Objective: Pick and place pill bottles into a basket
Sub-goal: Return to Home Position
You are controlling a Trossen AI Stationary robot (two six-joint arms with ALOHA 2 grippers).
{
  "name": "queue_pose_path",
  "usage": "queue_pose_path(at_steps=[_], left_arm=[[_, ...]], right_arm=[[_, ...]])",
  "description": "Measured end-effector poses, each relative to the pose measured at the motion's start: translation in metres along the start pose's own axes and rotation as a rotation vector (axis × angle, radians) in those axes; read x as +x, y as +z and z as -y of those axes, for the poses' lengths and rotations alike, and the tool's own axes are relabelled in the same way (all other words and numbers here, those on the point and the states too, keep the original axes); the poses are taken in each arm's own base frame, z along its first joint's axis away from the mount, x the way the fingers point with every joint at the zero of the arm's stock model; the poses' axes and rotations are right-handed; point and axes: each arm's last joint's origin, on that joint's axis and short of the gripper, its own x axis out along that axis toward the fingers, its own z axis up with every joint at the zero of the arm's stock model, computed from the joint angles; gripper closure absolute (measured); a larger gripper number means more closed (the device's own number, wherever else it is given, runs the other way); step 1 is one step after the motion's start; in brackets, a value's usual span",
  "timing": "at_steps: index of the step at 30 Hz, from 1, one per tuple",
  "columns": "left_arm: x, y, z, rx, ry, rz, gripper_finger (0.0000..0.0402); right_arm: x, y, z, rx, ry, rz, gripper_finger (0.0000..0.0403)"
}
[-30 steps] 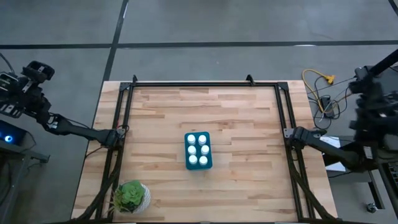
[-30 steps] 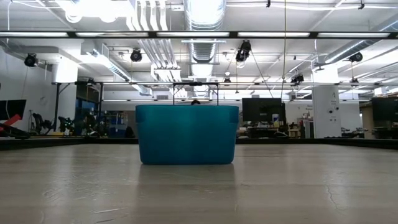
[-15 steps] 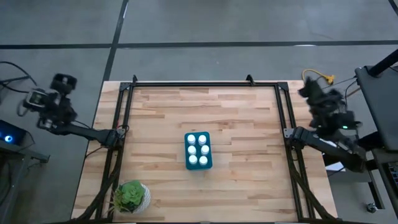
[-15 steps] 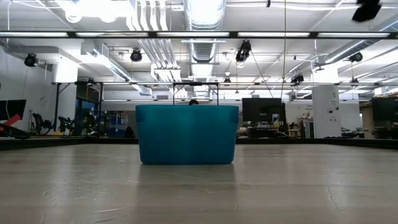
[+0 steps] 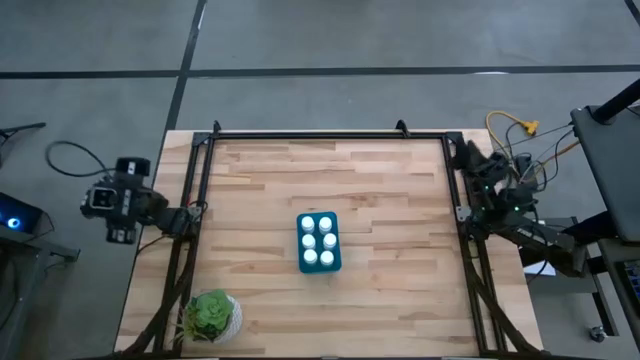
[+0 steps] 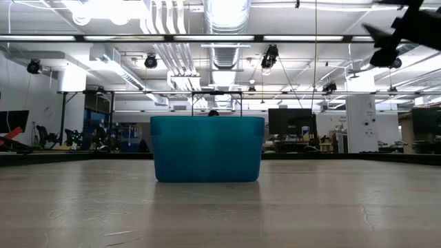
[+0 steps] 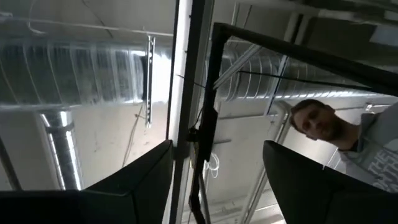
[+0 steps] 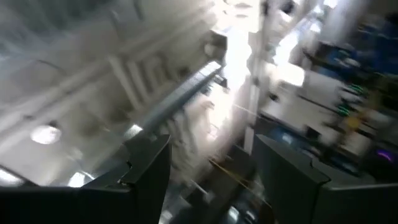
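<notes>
Six white-capped bottles (image 5: pixel 309 240) fill the teal, round-cornered basket (image 6: pixel 207 148) in two rows mid-surface (image 5: pixel 390 200); my left fingers (image 7: pixel 134 180) and right fingers (image 8: pixel 149 168) are both spread.

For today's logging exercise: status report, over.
Left tool open, right tool open, both at table edges. Six pill bottles in basket. Plant pot apart, nothing blocking.

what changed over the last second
Both arms swung in toward the table: the left gripper from the far left to beside its left edge, the right gripper from the far right to its right edge. Both are open and empty. The teal basket, its six pill bottles and the potted plant stayed put.
</notes>
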Motion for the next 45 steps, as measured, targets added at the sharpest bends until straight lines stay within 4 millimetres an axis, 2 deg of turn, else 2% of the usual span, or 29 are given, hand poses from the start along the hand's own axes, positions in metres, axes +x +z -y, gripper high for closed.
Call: queue_pose_path(at_steps=[5, 8, 18, 21, 25, 30, 35, 37, 41, 45], left_arm=[[-0.037, -0.013, 0.016, 0.022, -0.034, 0.066, 0.0171], [-0.035, -0.011, 0.019, 0.025, -0.135, 0.093, 0.0171], [-0.037, -0.022, 0.021, -0.115, -0.158, -0.005, 0.0171], [-0.038, -0.03, 0.023, -0.151, -0.166, -0.087, 0.0171], [-0.04, -0.044, 0.024, -0.208, -0.113, -0.236, 0.0171], [-0.047, -0.063, 0.022, -0.299, 0.122, -0.462, 0.0171], [-0.062, -0.084, 0.025, -0.311, 0.305, -0.75, 0.0171], [-0.069, -0.09, 0.027, -0.308, 0.332, -0.846, 0.0171], [-0.076, -0.096, 0.03, -0.314, 0.333, -0.946, 0.0171], [-0.082, -0.101, 0.033, -0.361, 0.357, -1.03, 0.0171]], right_arm=[[-0.001, -0.008, 0.012, 0.037, -0.124, -0.076, 0.0184], [-0.001, -0.01, 0.016, 0.041, -0.156, -0.098, 0.0184], [-0.002, -0.01, 0.017, 0.027, -0.168, -0.1, 0.0184], [-0.002, -0.01, 0.017, -0.033, -0.168, -0.104, 0.0184], [-0.002, -0.011, 0.017, -0.26, -0.153, -0.131, 0.0184], [-0.002, -0.013, 0.017, -0.519, -0.093, -0.221, 0.0184], [-0.007, -0.023, 0.029, -0.742, -0.075, -0.443, 0.0184], [-0.012, -0.028, 0.037, -0.76, -0.122, -0.55, 0.0184], [-0.027, -0.036, 0.058, -0.694, -0.33, -0.749, 0.0184], [-0.028, -0.04, 0.06, -0.697, -0.287, -0.872, 0.0184]])
